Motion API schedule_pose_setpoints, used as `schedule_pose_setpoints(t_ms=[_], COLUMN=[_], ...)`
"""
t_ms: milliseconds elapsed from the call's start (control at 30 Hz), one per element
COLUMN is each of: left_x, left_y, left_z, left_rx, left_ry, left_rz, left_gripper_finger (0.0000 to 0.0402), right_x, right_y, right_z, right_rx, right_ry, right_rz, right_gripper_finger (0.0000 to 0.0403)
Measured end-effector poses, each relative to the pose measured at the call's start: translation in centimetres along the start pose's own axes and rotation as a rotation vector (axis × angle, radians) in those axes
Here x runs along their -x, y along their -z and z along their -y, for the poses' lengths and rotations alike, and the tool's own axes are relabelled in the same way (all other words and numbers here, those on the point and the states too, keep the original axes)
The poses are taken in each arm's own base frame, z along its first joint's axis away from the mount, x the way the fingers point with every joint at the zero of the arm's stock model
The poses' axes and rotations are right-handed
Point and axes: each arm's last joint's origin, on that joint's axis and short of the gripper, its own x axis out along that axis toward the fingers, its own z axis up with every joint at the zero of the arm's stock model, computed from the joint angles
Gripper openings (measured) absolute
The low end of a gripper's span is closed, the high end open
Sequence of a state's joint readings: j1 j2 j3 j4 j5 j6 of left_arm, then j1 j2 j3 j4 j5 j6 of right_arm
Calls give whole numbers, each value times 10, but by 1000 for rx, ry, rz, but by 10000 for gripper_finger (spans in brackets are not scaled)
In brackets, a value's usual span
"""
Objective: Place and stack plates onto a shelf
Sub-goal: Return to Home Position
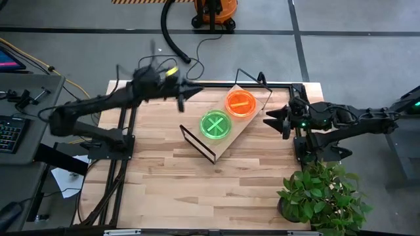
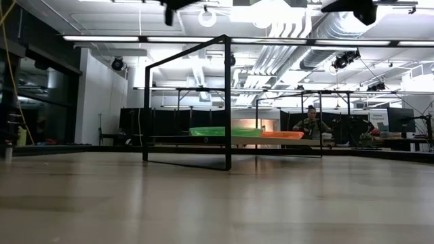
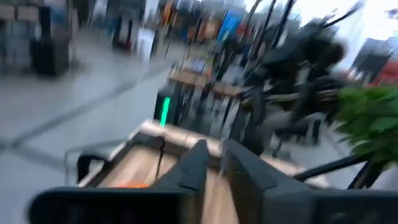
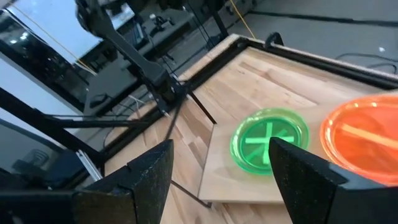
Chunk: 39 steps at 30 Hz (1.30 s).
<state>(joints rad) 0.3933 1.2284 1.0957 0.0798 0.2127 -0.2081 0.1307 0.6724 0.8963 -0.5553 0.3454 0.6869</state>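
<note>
On the shelf, green plates and orange plates are stacked, so homing is judged due: left gripper at ten o'clock nearly closed, right gripper at three o'clock spread.

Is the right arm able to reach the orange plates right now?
Probably yes: the right gripper hangs open beside the shelf, nothing between it and the orange plates; the left gripper is off at the other side.
</note>
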Motion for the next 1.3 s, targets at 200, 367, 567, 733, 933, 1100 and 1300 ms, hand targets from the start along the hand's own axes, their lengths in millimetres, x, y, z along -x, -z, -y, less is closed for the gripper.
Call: schedule_pose_setpoints(t_ms=[200,367,567,733,933,1100,1300], left_x=[45,77,106,120,134,145,153], left_y=[48,90,127,150,167,182,198], left_z=[23,28,33,45,53,49,41], left_rx=[20,87,153,186,151,134,193], left_ry=[67,64,71,101,113,146,161], left_rz=[221,292,312,292,316,329,312], left_gripper_finger=[9,2,0,0,0,0,0], right_x=[1,0,1,1,1,1,1], right_y=[-5,-6,-7,-10,-11,-10,-10], right_z=[-4,-5,-7,-9,-10,-9,-9], right_rx=[13,5,-1,-13,-16,-42,-58], right_ry=[-37,-49,-90,-113,-119,-106,-104], right_rz=[49,62,58,84,88,92,87], right_gripper_finger=[247,247,247,247,247,247,247])
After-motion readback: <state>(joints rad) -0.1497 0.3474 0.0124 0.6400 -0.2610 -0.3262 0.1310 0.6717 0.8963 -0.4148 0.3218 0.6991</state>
